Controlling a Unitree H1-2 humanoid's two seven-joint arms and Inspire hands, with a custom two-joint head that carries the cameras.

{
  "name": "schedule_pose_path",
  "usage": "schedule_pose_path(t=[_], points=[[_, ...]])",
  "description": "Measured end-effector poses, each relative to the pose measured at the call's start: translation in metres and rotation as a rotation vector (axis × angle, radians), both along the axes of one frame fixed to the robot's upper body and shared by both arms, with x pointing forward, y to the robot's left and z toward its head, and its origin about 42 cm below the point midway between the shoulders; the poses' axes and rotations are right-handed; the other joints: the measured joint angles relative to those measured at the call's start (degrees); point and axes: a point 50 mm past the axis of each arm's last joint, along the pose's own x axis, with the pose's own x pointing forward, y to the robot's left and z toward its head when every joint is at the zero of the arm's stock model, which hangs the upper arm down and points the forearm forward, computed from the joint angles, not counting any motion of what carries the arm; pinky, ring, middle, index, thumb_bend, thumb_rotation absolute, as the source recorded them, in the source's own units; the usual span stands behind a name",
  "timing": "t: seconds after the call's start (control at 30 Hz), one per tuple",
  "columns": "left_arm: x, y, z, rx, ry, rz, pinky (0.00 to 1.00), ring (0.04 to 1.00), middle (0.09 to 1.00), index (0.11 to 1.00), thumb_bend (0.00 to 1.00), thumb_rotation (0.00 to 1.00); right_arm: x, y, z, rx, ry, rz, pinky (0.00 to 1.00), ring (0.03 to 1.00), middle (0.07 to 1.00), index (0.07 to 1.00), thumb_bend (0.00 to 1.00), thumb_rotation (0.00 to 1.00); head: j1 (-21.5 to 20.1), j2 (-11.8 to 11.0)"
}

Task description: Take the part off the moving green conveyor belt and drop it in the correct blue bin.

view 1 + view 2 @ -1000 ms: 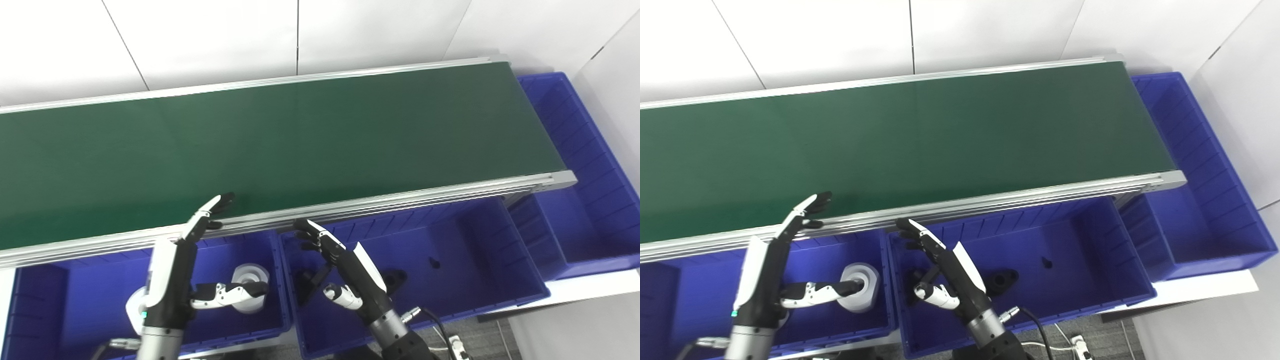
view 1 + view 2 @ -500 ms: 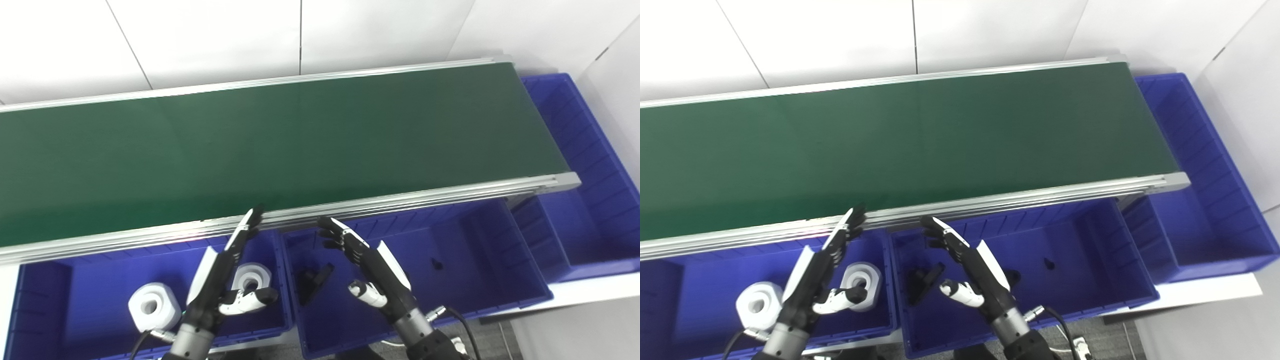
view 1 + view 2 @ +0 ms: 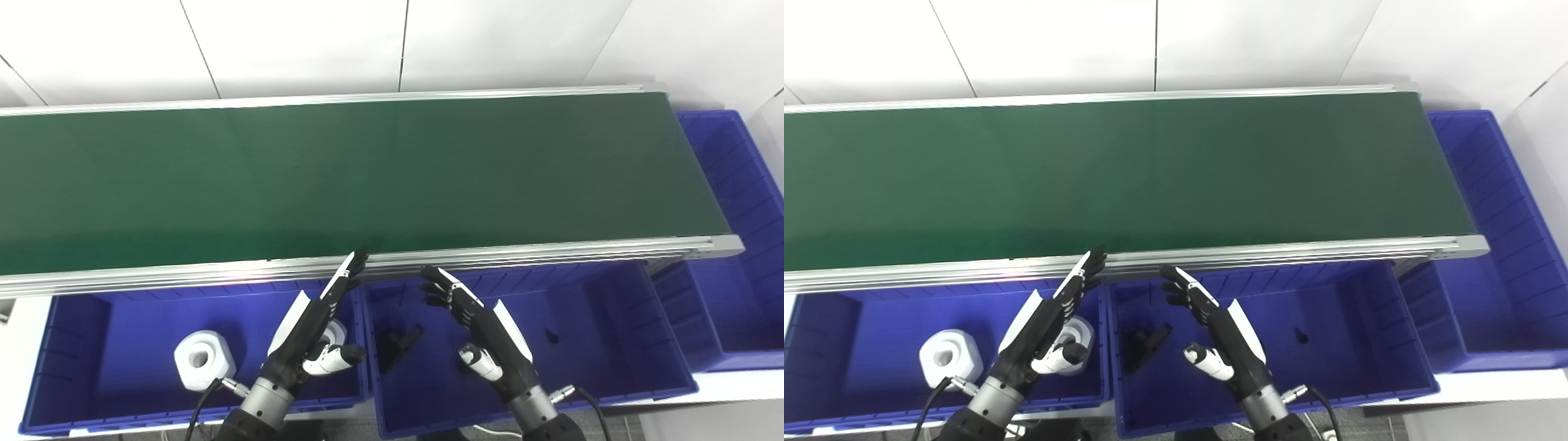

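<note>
Long dark-green conveyor belt point(image 3: 367, 177): bare, no part visible on it. Left hand point(image 3: 312, 321): released, fingers spread, above left blue plastic bin point(image 3: 79, 343) holding white cylindrical parts point(image 3: 202, 367). Right hand point(image 3: 484, 324): released, above middle blue bin point(image 3: 612, 343) holding black bracket point(image 3: 398, 343).

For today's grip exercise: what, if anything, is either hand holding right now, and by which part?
Nothing is held. The left hand and the right hand are both open, fingers apart, above the blue bins. The belt carries no part.
</note>
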Motion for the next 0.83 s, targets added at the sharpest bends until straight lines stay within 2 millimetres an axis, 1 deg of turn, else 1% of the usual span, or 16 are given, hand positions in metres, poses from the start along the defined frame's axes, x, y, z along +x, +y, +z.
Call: schedule_pose_path(t=[0.1, 0.17, 0.37, 0.63, 0.83], points=[[-0.0013, 0.0022, 0.0004, 0.003, 0.000, 0.005, 1.00, 1.000, 1.000, 1.000, 1.00, 0.90, 0.0000, 0.0011, 0.0000, 0.001, 0.000, 0.000, 0.82, 0.875, 0.912, 0.905, 0.92, 0.97, -0.96, 0.00], [-0.0030, 0.0044, 0.0022, 0.005, -0.003, 0.010, 1.00, 1.000, 1.000, 1.000, 1.00, 0.91, -0.0001, 0.0026, 0.0000, 0.003, 0.000, 0.001, 0.81, 0.873, 0.911, 0.907, 0.91, 0.96, -1.49, -0.09], [-0.0048, 0.0098, 0.0036, 0.011, -0.006, 0.019, 0.98, 1.000, 1.000, 1.000, 1.00, 0.91, -0.0004, 0.0076, 0.0001, 0.007, -0.001, 0.007, 0.80, 0.869, 0.913, 0.910, 0.89, 0.96, -1.50, -0.09], [-0.0049, 0.0098, 0.0033, 0.012, -0.004, 0.016, 0.99, 1.000, 0.997, 1.000, 1.00, 0.90, -0.0018, 0.0076, -0.0003, 0.005, 0.001, 0.006, 0.80, 0.866, 0.908, 0.908, 0.90, 0.96, -1.32, -0.09], [-0.0051, 0.0099, 0.0032, 0.013, -0.004, 0.011, 0.97, 1.000, 1.000, 0.997, 1.00, 0.91, -0.0017, 0.0078, -0.0002, 0.005, 0.001, 0.006, 0.80, 0.862, 0.908, 0.908, 0.89, 0.96, -1.23, -0.17]])
